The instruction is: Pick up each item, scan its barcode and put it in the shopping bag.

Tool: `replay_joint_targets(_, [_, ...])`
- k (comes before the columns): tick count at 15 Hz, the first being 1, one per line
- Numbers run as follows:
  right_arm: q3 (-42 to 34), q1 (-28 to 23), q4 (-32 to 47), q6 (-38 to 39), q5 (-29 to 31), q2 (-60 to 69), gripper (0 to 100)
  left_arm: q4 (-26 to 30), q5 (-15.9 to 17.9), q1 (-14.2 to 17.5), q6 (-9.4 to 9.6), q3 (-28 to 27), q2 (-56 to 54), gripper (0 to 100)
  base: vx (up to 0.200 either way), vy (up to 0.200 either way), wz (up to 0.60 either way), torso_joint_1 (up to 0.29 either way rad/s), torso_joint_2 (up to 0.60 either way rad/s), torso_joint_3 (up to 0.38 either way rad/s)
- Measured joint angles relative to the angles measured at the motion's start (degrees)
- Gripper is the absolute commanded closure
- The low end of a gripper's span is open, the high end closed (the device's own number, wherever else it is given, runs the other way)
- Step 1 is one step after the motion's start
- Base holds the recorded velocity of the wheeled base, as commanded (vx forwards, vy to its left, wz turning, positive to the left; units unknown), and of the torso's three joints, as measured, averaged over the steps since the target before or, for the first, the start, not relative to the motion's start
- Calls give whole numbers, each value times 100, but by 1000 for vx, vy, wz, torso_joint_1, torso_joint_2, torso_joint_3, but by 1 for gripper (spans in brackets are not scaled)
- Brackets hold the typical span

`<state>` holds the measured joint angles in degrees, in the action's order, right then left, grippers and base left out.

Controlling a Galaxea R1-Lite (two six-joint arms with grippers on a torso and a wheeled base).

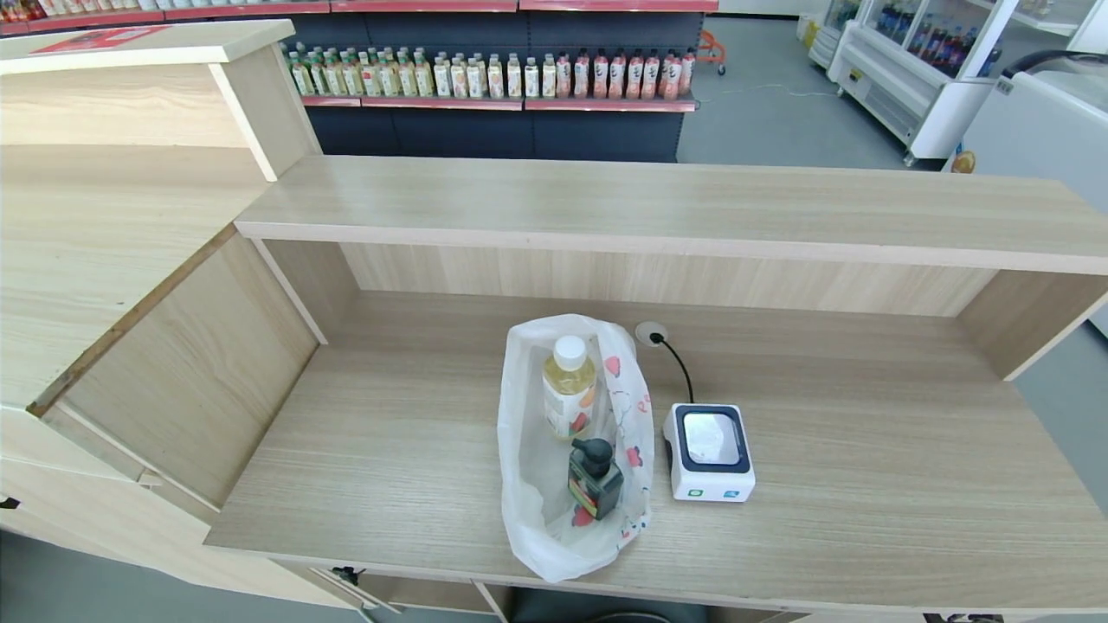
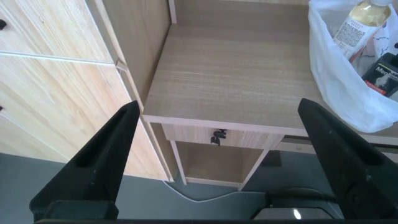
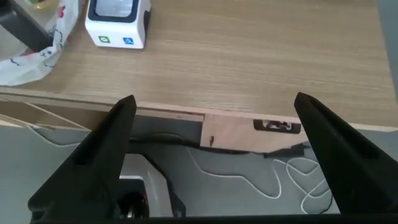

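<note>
Shopping bag [image 1: 519, 450]: white plastic, lying open at the middle of the bench [image 1: 866, 450].
In the bag: drink bottle [image 1: 569, 385] with a white cap at the far end; dark pump bottle [image 1: 594, 478] nearer the front edge.
Scanner [image 1: 709, 450]: white, just beside the bag on its right.
Left gripper [image 2: 219, 104]: fingers wide apart, empty, out before the bench's front edge, left of the bag.
Right gripper [image 3: 214, 98]: fingers wide apart, empty, before the front edge, right of the scanner.
</note>
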<state>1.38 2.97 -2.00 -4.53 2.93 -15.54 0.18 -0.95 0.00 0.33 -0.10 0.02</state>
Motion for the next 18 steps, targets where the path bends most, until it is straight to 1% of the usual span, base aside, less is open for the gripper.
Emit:
replay_joint_targets(1, [-61,-37,0,-11,-74,299,0,0,0,0,2,0,0,0,0,0,0,0,0,0])
replay_joint_targets(3, [-100,-69,37,-6,-443,772,0,0,0,0,0,0,0,0,0,0,0,0,0,0])
replay_joint_targets(5, [-108,-182,50,-9,-550,1112,0,0,0,0,0,0,0,0,0,0,0,0,0,0])
replay_joint_targets(8, [-96,-297,78,84,-396,1438,0,0,0,0,2,0,0,0,0,0,0,0,0,0])
replay_joint_targets(12, [-87,-316,99,148,-382,1557,0,0,0,0,2,0,0,0,0,0,0,0,0,0])
replay_joint_targets(14, [-87,-316,88,325,-379,1568,0,0,0,0,2,0,0,0,0,0,0,0,0,0])
replay_joint_targets(18, [-87,-316,111,295,-385,1568,0,0,0,0,0,0,0,0,0,0,0,0,0,0])
